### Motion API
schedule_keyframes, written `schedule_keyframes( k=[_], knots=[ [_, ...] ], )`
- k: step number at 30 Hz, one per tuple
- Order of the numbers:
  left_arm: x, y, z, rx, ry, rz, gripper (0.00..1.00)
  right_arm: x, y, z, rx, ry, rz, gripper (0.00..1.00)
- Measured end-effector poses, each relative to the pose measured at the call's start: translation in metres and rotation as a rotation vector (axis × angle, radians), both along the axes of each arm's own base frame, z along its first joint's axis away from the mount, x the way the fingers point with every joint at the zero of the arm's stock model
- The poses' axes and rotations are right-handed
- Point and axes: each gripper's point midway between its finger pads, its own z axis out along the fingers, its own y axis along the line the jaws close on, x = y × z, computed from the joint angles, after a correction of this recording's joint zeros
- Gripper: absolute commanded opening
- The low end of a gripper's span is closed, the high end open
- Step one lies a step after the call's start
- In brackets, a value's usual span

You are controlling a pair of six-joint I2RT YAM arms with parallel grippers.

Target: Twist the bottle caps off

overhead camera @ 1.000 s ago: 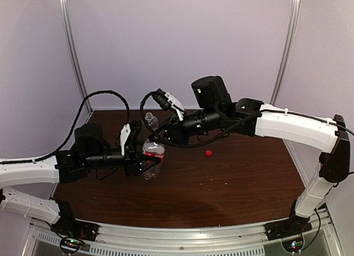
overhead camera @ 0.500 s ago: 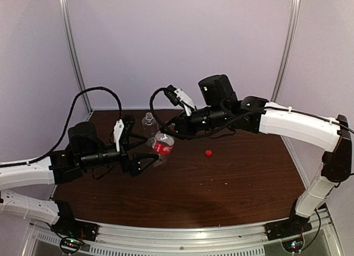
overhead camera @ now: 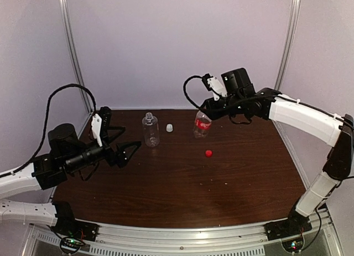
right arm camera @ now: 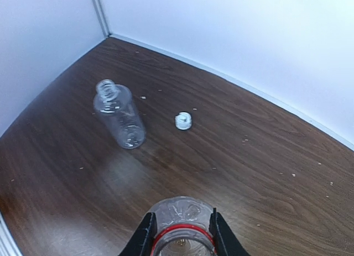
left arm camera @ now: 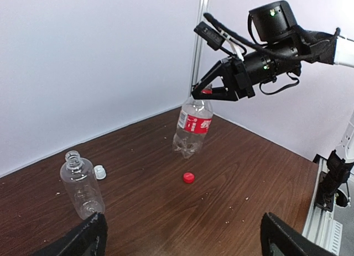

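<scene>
Right fingers (right arm camera: 145,235) pinch one red-label bottle (overhead camera: 202,123), left fingers (left arm camera: 83,239) spread, beside one plain bottle (overhead camera: 150,131), one white cap (overhead camera: 170,127), one red cap (overhead camera: 208,153).

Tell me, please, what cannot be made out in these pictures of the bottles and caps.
Right wrist view: the labelled bottle is cut off by the bottom edge; only its neck and part of its clear body show at the right jaws.
Top and left wrist views: its label has print too small to read.
Left wrist view: the left jaws show only their tips, cut by the bottom edge.
</scene>
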Motion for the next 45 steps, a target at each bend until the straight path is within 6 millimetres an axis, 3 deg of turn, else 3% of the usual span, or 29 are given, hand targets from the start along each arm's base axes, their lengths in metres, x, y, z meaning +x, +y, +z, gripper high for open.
schedule_keyframes(
  k=[6, 12, 16, 28, 34, 38, 45],
  knots=[
    [0.003, 0.014, 0.004, -0.010, -0.010, 0.066, 0.98, 0.046, -0.038, -0.035, -0.087, 0.028, -0.143, 0.00],
    [0.006, 0.015, -0.005, 0.014, 0.008, 0.080, 0.98, 0.069, -0.042, -0.086, -0.168, 0.105, -0.170, 0.00],
    [0.006, 0.015, -0.007, 0.020, 0.013, 0.081, 0.98, 0.074, -0.040, -0.105, -0.193, 0.134, -0.168, 0.00],
    [0.006, 0.015, -0.013, 0.030, 0.032, 0.081, 0.98, 0.088, -0.028, -0.111, -0.180, 0.124, -0.156, 0.03],
    [0.006, 0.015, -0.013, 0.029, 0.034, 0.082, 0.98, 0.095, -0.025, -0.125, -0.179, 0.136, -0.148, 0.08],
    [0.006, 0.015, -0.015, 0.029, 0.038, 0.082, 0.98, 0.099, -0.024, -0.130, -0.167, 0.140, -0.143, 0.15],
    [0.006, 0.015, -0.020, 0.037, 0.046, 0.083, 0.98, 0.101, -0.022, -0.132, -0.145, 0.129, -0.135, 0.39]
  ],
)
